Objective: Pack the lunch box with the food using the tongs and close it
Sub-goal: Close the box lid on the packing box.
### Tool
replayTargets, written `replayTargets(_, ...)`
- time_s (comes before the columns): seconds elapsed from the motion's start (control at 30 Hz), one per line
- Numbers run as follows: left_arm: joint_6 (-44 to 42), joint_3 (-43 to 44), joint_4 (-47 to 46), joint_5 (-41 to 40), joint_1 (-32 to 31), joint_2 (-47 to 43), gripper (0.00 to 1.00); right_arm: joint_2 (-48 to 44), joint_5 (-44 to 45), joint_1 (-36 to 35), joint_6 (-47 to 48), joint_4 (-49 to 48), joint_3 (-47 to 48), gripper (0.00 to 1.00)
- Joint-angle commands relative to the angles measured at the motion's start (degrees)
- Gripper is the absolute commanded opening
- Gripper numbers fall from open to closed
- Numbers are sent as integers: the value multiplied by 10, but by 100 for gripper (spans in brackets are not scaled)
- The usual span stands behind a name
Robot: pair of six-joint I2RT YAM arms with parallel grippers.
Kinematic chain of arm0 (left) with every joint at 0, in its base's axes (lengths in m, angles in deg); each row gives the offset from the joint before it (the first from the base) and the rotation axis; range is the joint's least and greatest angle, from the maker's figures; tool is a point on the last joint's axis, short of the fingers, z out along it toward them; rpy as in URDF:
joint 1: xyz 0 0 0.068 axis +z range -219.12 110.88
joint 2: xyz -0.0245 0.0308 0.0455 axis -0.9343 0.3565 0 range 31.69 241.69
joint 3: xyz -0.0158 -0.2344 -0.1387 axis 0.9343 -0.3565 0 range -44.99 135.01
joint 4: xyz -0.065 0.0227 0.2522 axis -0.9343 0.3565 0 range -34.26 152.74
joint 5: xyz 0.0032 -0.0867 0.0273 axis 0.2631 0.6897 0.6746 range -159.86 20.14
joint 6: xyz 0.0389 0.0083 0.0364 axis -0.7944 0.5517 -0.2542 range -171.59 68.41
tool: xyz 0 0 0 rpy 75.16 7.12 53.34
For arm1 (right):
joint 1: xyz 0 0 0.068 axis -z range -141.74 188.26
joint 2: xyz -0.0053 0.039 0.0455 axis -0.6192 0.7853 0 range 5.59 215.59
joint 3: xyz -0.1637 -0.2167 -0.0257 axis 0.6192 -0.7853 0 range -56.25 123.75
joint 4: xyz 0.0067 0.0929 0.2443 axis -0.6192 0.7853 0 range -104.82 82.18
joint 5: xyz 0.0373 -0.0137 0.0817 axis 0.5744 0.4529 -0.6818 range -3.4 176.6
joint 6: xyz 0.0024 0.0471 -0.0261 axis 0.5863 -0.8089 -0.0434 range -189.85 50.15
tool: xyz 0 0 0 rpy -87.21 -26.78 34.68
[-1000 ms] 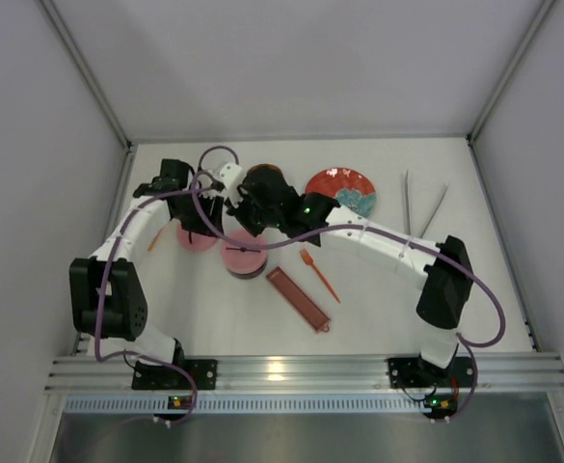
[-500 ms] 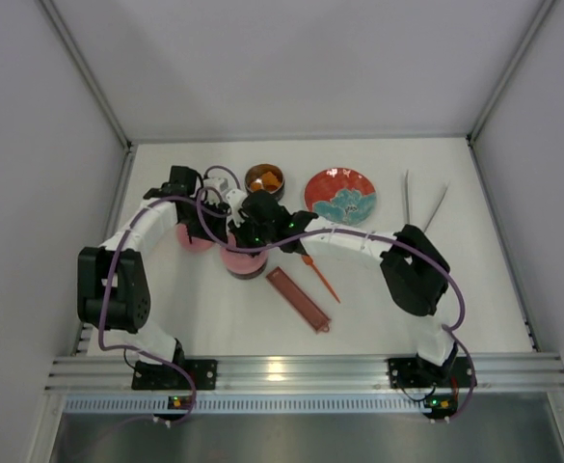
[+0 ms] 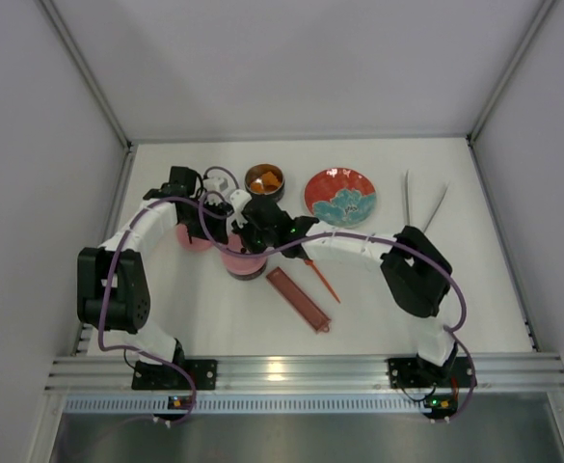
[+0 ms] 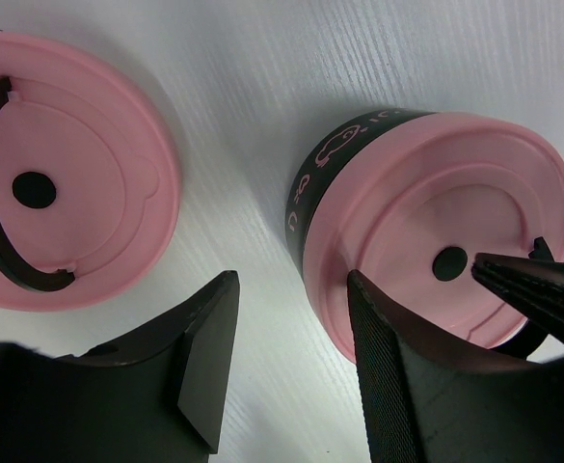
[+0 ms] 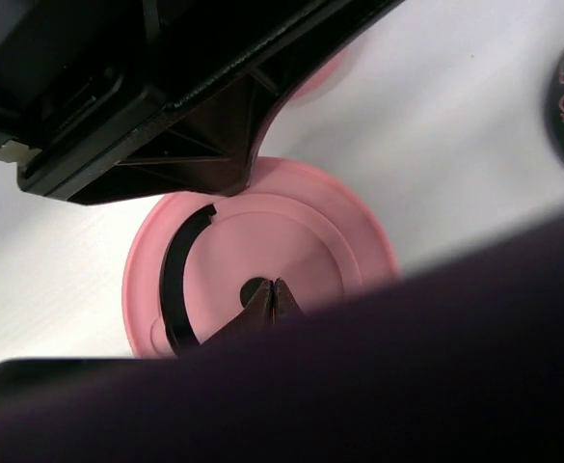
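Note:
One tin of the lunch box [image 4: 332,169] stands closed under a pink lid [image 4: 436,207]. My right gripper [image 5: 275,292] is shut, its tips resting on that lid [image 5: 291,227] beside the centre hole. My left gripper [image 4: 291,323] is open over bare table, one finger [image 4: 392,376] against the closed tin's near side. A second pink lid [image 4: 89,193] lies flat to the left. The other tin [image 3: 248,180] stands open farther back with orange-brown food [image 3: 265,179] inside. The silver tongs [image 3: 408,203] lie at the far right, untouched.
A red-and-blue plate [image 3: 340,195] sits right of the open tin. An orange fork [image 3: 319,276] and a long dark-red tray [image 3: 297,299] lie in front of the closed tin [image 3: 244,264]. The left arm's body [image 5: 137,87] hangs close above the right gripper.
The right arm has swung away from above the open tin, which now shows, and come down onto the closed tin's lid. The left gripper shifted slightly toward that tin.

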Motion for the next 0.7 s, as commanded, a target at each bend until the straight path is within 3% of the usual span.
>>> replayTargets(0.0,-10,1,-6,-42,1,-5,54,-51,11,-8,7,33,11,0)
replayTargets(0.17,-6,7,-6,-40,1,0,54,-86,-42,-12,-9,29,-4,0)
replayTargets(0.4,-7,2,-12,-46,1,-1,54,-35,-83,-12,-61,13,-13,0)
replayTargets(0.67,-6,6,-12,-55,1,4,53,-143,-33,-25,-42,-5,-64,0)
